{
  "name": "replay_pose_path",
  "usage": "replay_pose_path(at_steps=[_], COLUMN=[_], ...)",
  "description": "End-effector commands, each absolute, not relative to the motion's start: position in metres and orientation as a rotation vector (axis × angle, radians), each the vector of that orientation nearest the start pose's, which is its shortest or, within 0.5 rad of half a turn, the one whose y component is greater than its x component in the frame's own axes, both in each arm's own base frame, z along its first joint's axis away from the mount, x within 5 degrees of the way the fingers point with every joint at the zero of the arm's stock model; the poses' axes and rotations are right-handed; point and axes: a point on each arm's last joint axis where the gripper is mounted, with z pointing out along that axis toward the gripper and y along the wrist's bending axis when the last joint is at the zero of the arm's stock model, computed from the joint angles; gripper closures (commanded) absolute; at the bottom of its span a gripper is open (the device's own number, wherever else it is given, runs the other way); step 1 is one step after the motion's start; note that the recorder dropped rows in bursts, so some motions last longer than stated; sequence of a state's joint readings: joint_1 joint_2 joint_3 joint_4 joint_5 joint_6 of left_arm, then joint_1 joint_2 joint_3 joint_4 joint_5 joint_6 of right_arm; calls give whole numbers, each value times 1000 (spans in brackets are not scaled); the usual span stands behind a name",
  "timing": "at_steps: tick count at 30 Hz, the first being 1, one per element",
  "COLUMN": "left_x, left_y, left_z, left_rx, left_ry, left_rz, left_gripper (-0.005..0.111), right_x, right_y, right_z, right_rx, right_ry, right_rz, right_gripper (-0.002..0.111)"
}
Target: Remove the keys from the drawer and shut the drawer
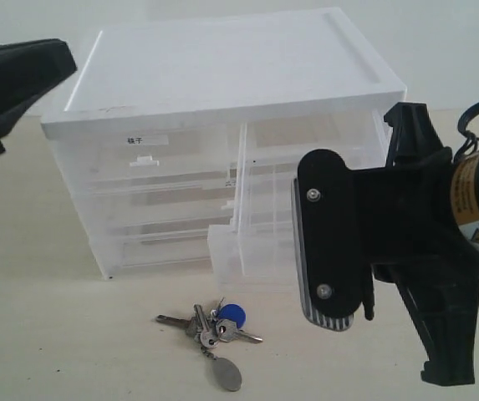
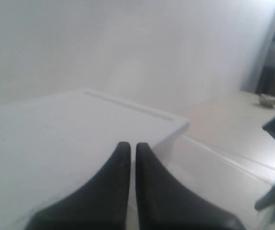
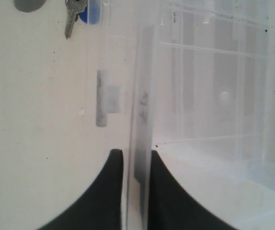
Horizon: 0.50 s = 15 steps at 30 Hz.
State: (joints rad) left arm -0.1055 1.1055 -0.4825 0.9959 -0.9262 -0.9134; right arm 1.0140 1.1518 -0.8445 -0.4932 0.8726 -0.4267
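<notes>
The bunch of silver metal keys with the round blue cap and grey oval tag (image 1: pixel 214 327) lies on the pale tabletop (image 1: pixel 55 334) near its front edge, outside the drawer. Treat the bunch as light, rigid and loose on its ring.

Behind it, the half-width translucent plastic drawer (image 1: pixel 252 259) stands pulled out of the white plastic cabinet (image 1: pixel 222 67). The right gripper (image 3: pixel 134 153) has its jaws narrow, pinching the drawer's thin front wall beside the white tab handle (image 3: pixel 107 98).

Expect this wall to be light, slick and flexible, so push squarely at mid-front. The cabinet may slide.

At the left, the left gripper (image 2: pixel 128 146) hovers beside the cabinet top, jaws nearly touching and holding nothing.
</notes>
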Motion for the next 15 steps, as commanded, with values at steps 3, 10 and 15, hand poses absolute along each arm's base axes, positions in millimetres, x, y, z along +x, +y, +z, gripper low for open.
replay_pose_path(at_steps=[3,10,15], left_x=[190,211,240], left_y=[-118,-120,-116], left_z=[258,267,252], left_rx=[840,627,578], left_ry=[1537,1376,1573], left_rz=[-704,-561,-408], left_gripper=[102,102,102], right_x=[146,142,141], right_y=[168,172,173], right_z=[306,304,304], right_rx=[-1829,-1838,-1863], right_ry=[1577,1583,1554], right_rz=[-414,-319,-308], right_gripper=[108,108,108])
